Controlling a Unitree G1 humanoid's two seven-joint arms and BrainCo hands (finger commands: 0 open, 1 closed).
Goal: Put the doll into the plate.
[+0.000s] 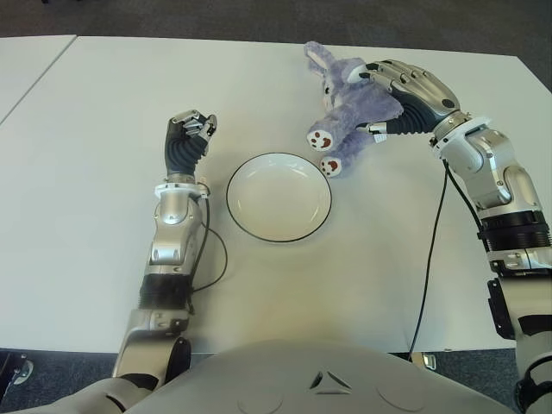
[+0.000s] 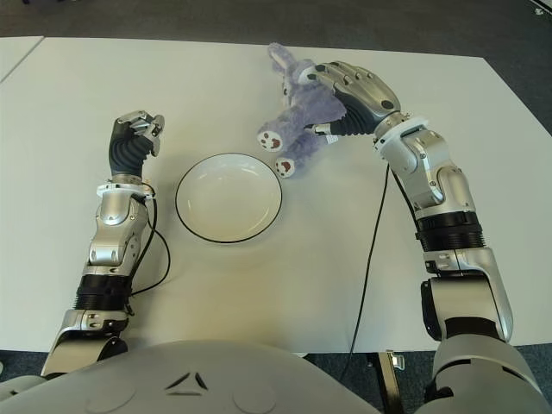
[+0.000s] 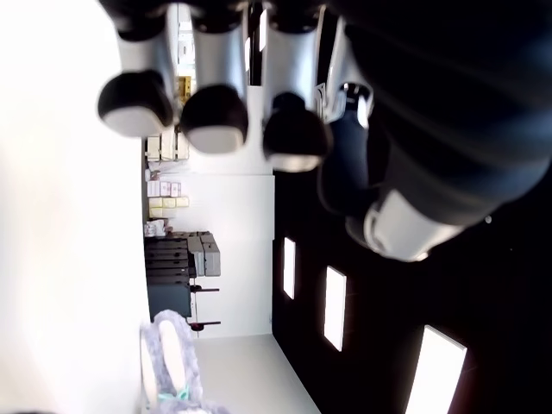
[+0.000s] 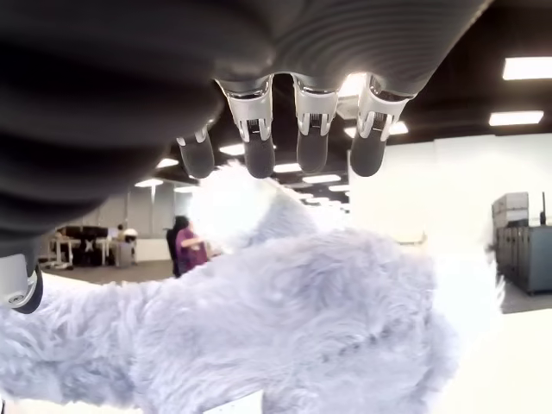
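Left hand (image 1: pixel 191 127) fisted, empty, beside plate (image 1: pixel 279 197); right hand (image 1: pixel 412 86) open over doll (image 1: pixel 349 108).

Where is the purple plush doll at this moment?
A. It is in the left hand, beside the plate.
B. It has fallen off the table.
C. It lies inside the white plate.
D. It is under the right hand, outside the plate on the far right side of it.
D. The right hand is open over the purple plush doll, whose feet point toward the rim of the white plate; the plate holds nothing, and the left hand is curled and holds nothing.
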